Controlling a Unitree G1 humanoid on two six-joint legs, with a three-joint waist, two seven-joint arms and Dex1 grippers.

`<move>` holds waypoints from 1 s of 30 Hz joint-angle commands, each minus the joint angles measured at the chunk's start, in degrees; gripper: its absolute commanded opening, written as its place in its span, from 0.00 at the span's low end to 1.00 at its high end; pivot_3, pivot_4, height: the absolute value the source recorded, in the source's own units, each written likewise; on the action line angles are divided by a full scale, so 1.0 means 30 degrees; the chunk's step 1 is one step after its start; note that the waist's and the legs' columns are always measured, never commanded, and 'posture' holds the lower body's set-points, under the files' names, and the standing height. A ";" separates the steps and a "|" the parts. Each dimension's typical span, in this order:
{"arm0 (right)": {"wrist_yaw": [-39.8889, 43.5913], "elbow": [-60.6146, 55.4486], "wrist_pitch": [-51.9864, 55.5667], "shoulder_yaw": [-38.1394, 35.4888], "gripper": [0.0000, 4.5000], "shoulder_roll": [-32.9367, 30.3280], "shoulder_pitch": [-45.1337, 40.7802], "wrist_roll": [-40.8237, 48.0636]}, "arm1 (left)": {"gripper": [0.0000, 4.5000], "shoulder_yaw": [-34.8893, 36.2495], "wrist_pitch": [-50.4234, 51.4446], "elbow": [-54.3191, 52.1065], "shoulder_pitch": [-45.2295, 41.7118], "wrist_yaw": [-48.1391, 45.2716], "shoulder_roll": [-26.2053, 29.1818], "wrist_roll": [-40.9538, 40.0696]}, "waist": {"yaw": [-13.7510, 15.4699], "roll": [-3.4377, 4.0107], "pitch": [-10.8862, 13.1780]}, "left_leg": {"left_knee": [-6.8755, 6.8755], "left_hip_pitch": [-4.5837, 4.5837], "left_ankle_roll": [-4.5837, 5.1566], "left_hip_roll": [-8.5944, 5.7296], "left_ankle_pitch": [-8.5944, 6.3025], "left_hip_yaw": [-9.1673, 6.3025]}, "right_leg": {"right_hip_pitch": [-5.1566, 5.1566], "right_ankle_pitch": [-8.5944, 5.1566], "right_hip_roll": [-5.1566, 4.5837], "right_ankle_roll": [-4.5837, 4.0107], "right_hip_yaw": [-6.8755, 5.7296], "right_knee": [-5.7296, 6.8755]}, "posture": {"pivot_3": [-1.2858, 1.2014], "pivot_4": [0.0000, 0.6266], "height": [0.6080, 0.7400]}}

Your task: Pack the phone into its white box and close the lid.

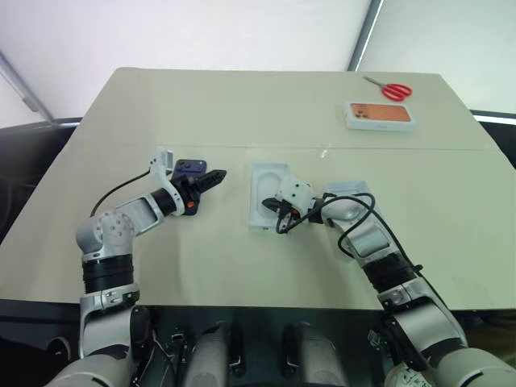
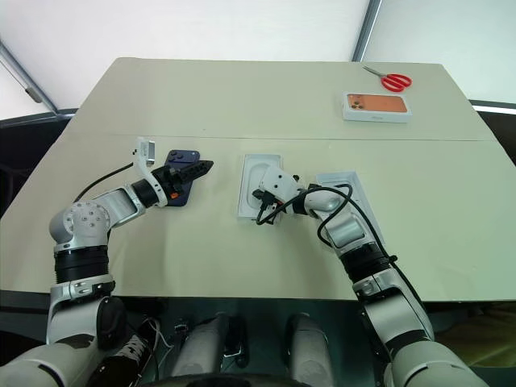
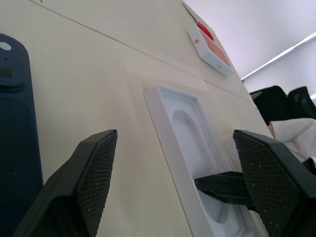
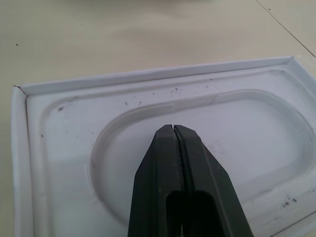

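Note:
The dark navy phone [image 1: 188,170] lies flat at the left of the table, its camera bump at the far end. My left gripper [image 1: 211,177] is open just above its right edge, level and pointing toward the white box [image 1: 254,197]. The box lies at the middle with a white insert [image 4: 247,133] with a rounded recess in it. My right gripper [image 4: 174,127] is shut with nothing in it, its tips over that recess. The lid [image 1: 355,189] lies inside-up to the right of the box, partly under my right forearm.
A white box with an orange phone picture [image 1: 380,115] lies at the far right, with red scissors [image 1: 395,90] behind it. A black cable [image 1: 355,222] loops beside my right wrist. Bare tabletop [image 1: 242,113] stretches behind the phone and box.

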 commanded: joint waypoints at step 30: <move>-0.3372 1.2033 -0.0400 0.1535 0.01 0.8561 -0.9158 -0.2500 | 0.88 -0.2714 -0.3195 0.9266 -0.2803 -0.6095 0.7759 0.3828 | -0.0522 -0.0001 0.0000 | -0.0085 -0.0036 -0.0111 0.0011 -0.0004 0.0031 | -0.0096 -0.0001 0.0038 -0.0009 0.0008 0.0019 | 0.52 0.24 0.98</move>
